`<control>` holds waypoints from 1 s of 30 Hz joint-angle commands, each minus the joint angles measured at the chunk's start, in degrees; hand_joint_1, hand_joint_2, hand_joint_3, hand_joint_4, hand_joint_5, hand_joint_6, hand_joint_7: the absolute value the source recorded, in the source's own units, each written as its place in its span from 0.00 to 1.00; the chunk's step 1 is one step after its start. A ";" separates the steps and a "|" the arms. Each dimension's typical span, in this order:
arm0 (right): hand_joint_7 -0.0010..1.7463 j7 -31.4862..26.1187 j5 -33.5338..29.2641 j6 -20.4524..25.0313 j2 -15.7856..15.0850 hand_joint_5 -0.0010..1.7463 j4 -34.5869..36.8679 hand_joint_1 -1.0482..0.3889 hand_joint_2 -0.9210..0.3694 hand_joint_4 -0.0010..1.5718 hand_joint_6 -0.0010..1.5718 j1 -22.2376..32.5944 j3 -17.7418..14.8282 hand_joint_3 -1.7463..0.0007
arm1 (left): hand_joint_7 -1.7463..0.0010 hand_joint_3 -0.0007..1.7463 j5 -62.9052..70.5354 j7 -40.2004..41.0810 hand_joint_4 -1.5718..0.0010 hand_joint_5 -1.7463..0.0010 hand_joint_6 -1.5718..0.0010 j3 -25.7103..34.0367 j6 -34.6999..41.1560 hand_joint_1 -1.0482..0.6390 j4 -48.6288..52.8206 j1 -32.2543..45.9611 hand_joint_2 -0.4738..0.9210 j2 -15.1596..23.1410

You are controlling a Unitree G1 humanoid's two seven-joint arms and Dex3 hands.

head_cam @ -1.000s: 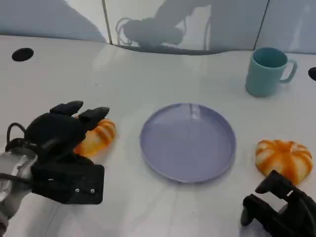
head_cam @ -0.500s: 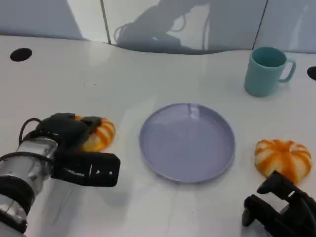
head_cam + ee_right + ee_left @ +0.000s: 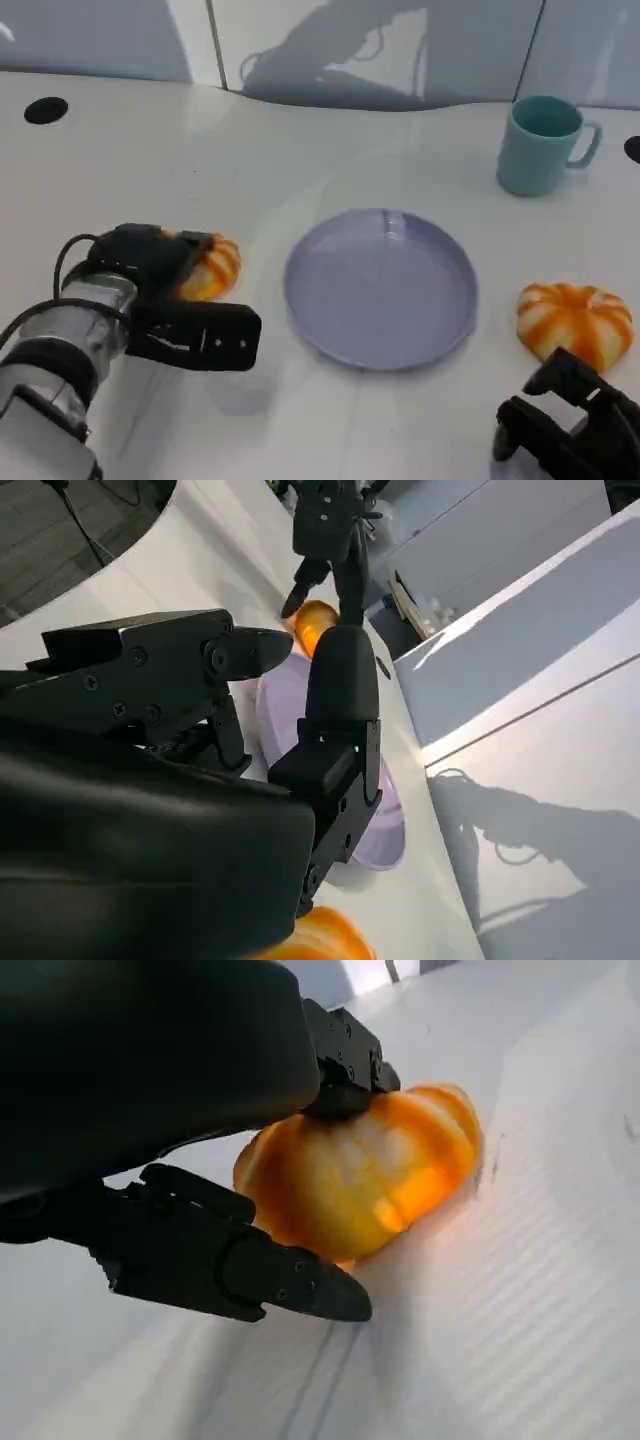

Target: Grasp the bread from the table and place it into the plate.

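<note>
One bread (image 3: pixel 212 268) — long axis toward plate (image 3: pixel 380 290) — between left robot hand's open fingers.

I am seeing an orange bread (image 3: pixel 212 268) with pale stripes lying on the white table, just beside the left edge of the plate (image 3: pixel 380 288). The plate is round, lilac and holding nothing. A second, round striped bread (image 3: pixel 575 322) is lying near the plate's right side.

The white table (image 3: pixel 300 150) carries a purple plate (image 3: pixel 380 288), 2 orange breads (image 3: pixel 213 268) (image 3: pixel 575 322) and a teal mug (image 3: pixel 540 143).
</note>
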 commanded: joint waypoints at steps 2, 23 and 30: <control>0.80 0.80 0.81 -0.48 -0.72 0.92 -0.27 0.28 0.00 0.48 0.42 0.41 -0.66 0.91 | 0.93 0.05 -2.37 2.77 0.47 0.81 0.46 0.68 -1.62 0.49 1.29 1.04 1.00 0.14; 0.82 0.34 0.72 0.15 -0.75 0.93 -0.64 0.28 0.00 0.49 0.40 0.93 -0.64 0.89 | 0.27 0.12 -3.56 17.27 0.51 0.00 0.59 0.78 -3.00 0.48 1.69 2.84 1.00 -0.01; 0.82 0.33 0.72 0.16 -0.75 0.93 -0.67 0.28 0.00 0.49 0.40 0.94 -0.63 0.88 | 0.28 0.12 -3.61 17.34 0.51 0.00 0.59 0.72 -3.02 0.48 1.72 2.83 1.00 0.00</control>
